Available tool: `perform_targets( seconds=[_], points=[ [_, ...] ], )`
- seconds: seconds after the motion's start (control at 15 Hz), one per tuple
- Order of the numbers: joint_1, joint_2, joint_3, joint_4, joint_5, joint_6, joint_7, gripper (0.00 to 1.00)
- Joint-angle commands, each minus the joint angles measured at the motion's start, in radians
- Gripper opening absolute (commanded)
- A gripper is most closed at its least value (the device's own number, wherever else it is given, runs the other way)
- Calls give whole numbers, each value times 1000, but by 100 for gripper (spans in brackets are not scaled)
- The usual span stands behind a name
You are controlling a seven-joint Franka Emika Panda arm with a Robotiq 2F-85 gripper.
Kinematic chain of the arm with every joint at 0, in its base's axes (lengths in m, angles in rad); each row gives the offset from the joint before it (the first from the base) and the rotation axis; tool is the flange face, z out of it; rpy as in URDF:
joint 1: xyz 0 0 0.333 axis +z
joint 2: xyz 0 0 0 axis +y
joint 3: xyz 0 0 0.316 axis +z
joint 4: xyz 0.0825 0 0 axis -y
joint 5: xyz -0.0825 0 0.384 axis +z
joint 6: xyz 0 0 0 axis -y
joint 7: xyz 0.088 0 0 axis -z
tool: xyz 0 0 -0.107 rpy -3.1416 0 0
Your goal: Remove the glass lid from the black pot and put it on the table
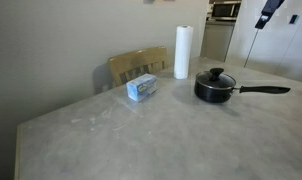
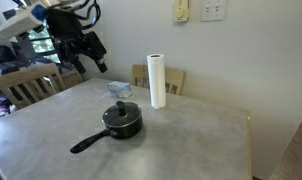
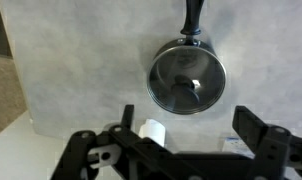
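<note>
Hovering high above with the claw [image 2: 88, 50] wide open, so nothing's done yet: lid [image 3: 187, 78] sits on the pot [image 1: 213, 93], table [image 1: 111, 140] waiting.

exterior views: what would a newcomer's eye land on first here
The black pot with its glass lid on sits on the grey marbled table, its long handle sticking out. Behind it stands a white paper-towel roll, upright, with a small blue box nearby. The end effector hangs open in the air, well clear of the pot.
</note>
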Motion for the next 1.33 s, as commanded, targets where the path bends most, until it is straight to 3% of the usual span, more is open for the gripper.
perform_targets(
  seconds=[0.0, 0.07, 0.13, 0.27, 0.6, 0.8, 0.87, 0.93, 1.0, 1.27],
  points=[
    [75, 86, -90, 22, 118, 92, -272, 100],
    [58, 107, -81, 35, 168, 102, -338, 100],
    [35, 51, -49, 4, 106, 68, -221, 100],
    [38, 83, -59, 14, 145, 90, -295, 100],
    [39, 94, -59, 24, 146, 95, -304, 100],
    [46, 121, -67, 53, 158, 95, -379, 100],
    [56, 146, -83, 77, 180, 69, -501, 100],
    [40, 170, -83, 99, 140, 56, -529, 100],
    [37, 106, -58, 39, 147, 87, -431, 100],
    [29, 159, -70, 77, 167, 76, -535, 100]
  ],
)
